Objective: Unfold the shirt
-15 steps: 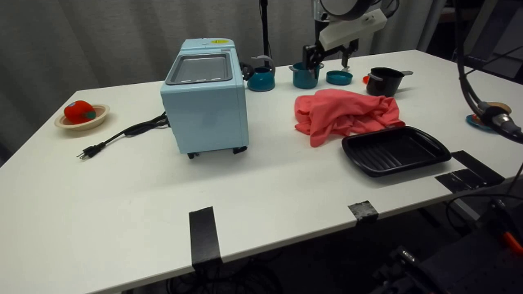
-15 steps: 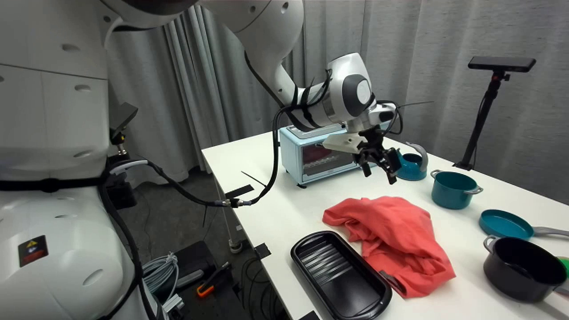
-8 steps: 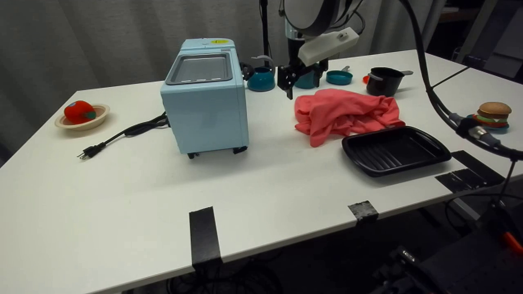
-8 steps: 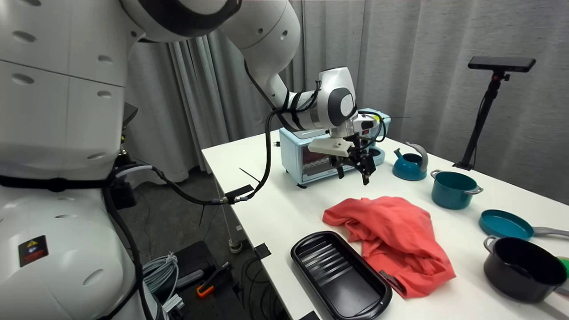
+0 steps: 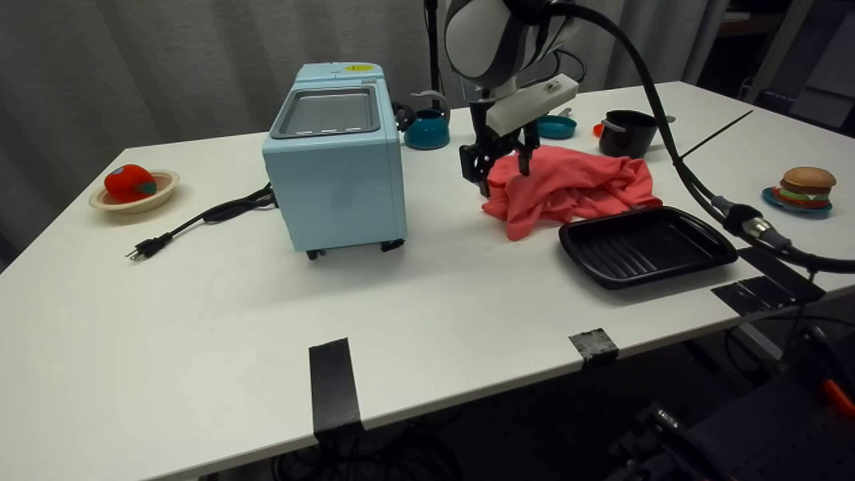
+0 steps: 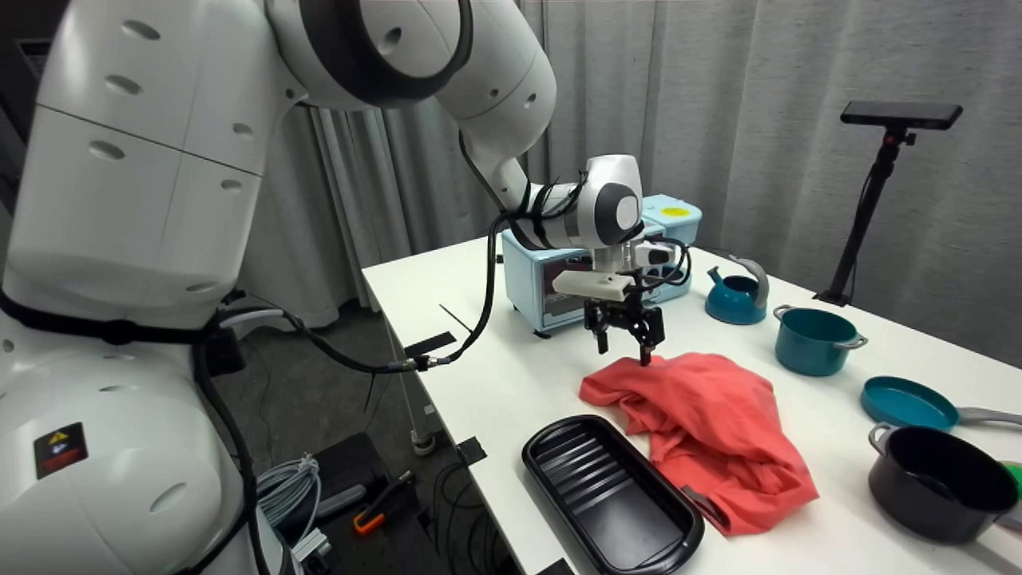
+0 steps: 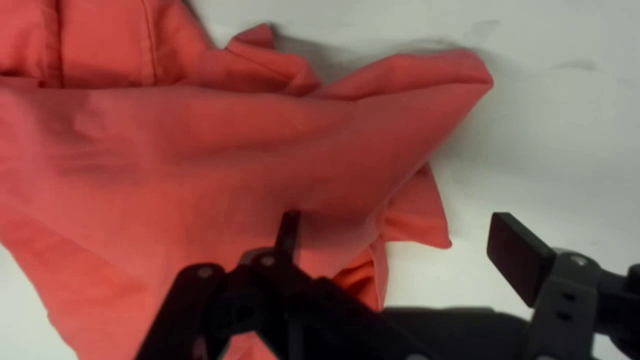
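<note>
Essentially, the coming move turns on how the tool [image 6: 623, 351] stands over one end of the shirt [image 6: 711, 431], which lies bunched on the table [image 5: 454, 300] beside the black tray [image 5: 674, 240]. The heap's longer run stretches away from the light-blue toaster oven [image 5: 337, 190], and the tool hangs low at the end closest to that oven, so nearly all the cloth is to one side of it. The tool's jaws are spread wide and have hold of nothing. The wrist view makes the offset plain: one finger [image 7: 288, 232] is over the fabric, the other finger [image 7: 519, 259] over the white table surface, and the crumpled edge runs through the gap between them, a small loose flap included. Whether that first fingertip touches the cloth cannot be told from these views. To my eye, the straddle suits a straight descent and a pinch on this end; the pull that opens the folds would then, I judge, go toward the oven, along the heap's own length. Shifted further off the shirt, the jaws would probably close on air.
</note>
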You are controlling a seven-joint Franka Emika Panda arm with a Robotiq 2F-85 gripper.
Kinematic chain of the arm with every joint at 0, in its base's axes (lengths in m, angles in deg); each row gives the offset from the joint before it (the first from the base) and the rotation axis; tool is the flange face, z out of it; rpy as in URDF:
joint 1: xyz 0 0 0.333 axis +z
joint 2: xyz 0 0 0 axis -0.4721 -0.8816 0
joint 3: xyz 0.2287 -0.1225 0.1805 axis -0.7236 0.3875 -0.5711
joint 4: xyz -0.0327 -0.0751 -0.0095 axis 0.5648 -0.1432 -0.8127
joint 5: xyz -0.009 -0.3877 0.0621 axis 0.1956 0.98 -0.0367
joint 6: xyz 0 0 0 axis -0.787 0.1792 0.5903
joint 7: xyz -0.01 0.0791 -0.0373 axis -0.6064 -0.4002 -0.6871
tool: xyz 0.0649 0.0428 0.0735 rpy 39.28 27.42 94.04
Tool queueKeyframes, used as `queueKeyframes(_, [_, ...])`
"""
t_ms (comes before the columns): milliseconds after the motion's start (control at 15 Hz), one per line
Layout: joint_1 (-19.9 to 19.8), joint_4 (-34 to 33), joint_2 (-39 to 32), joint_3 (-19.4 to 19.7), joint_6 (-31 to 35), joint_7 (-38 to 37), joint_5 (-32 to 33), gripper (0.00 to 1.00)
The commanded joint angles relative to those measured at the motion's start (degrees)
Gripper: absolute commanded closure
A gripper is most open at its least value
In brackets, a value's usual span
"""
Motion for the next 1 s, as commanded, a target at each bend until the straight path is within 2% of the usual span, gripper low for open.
queueKeyframes(0, [1.47, -3.17, -0.92, 0.54, -6.28, 0.23, -0.48, 0.30])
queueKeyframes(467, [1.44, -4.71, -1.12, 0.58, -12.64, 0.24, -0.34, 0.86])
queueKeyframes(600, [1.16, -4.59, -1.70, 0.73, -13.50, 0.24, -0.46, 0.99])
queueKeyframes(933, [0.34, -2.82, -0.54, 1.48, -12.29, -0.32, -0.52, 1.00])
